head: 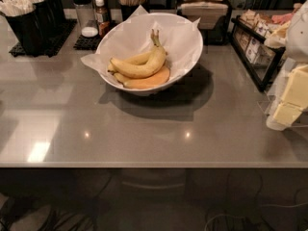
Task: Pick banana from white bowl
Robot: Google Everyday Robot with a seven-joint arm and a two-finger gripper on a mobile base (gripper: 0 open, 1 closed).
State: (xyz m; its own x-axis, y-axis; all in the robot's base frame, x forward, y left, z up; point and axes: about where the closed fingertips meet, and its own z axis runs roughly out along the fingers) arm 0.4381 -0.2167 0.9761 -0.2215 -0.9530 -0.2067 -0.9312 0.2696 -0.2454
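The white bowl [192, 49], lined with crumpled white paper, stands at the back middle of the grey counter. The banana [144, 67], large, curved and yellow, lies across its middle with its long stem pointing up and back. A slimmer banana [139, 58] lies behind it and another [118, 77] under its left end. A pale orange crescent piece [151, 81] lies in front. My gripper [288, 102], white arm with pale yellow parts, hangs at the right edge of the view, well to the right of the bowl and apart from it. It holds nothing that I can see.
Black cutlery holders [29, 23] stand at the back left, with a shaker [85, 13] and a sauce bottle [101, 16] beside them. A napkin dispenser [202, 13] is behind the bowl. A black rack of packets [255, 47] is at the right. The counter's front edge [154, 163] runs across.
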